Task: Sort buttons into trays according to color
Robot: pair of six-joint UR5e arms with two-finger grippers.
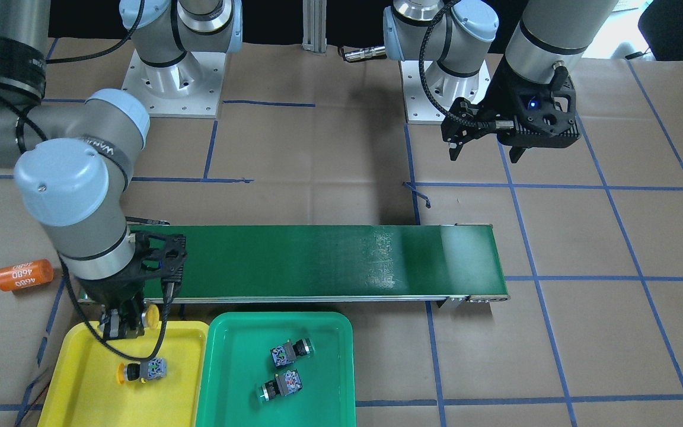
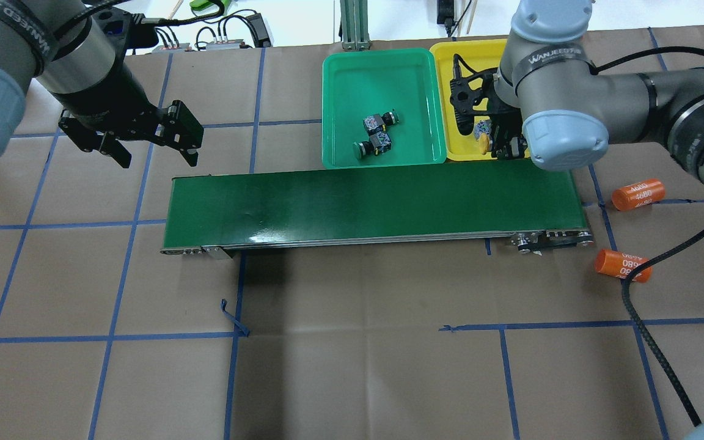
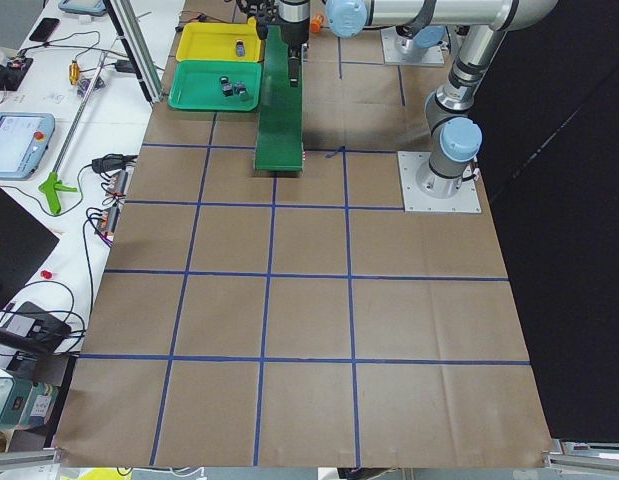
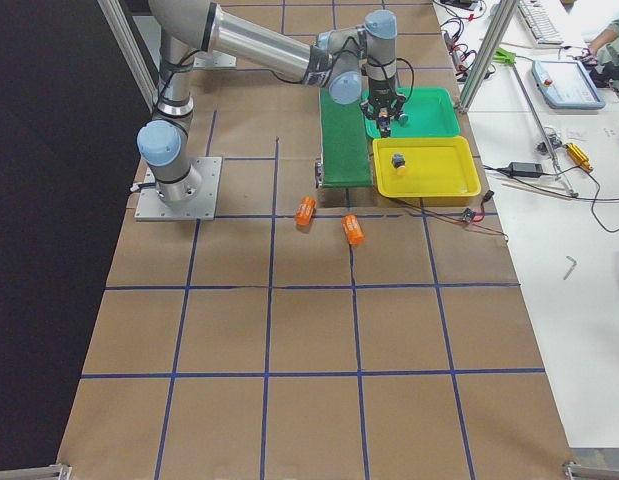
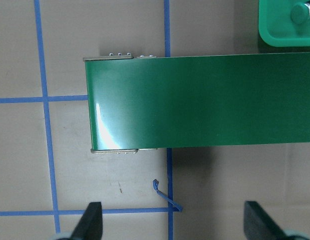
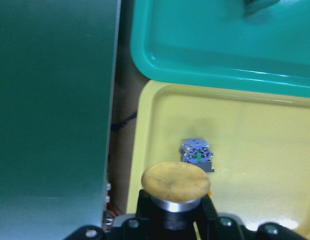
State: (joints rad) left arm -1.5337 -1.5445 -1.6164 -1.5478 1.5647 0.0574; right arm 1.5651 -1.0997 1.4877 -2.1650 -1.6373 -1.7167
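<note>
Two robot arms built of smooth silver-grey tubes, joined by rounded elbows closed with pale blue caps [image 1: 63,178]; a small screw shows on one cap. The left arm [image 2: 77,58] and the right arm [image 2: 633,101] wear black bands, and one band carries white lettering [image 2: 547,58] that reads partly as "WANJEED". Each arm stands on a square white base plate [image 1: 158,101] dotted with bolts along its edges. Braided black cable [image 2: 651,342] runs loose beside the tubes. Each wrist ends in a black open-framed mount, and a small blue light [image 1: 532,105] glows on the left one. The left gripper [image 2: 159,159] and right gripper [image 1: 123,332] are dark, each with two short fingers.
</note>
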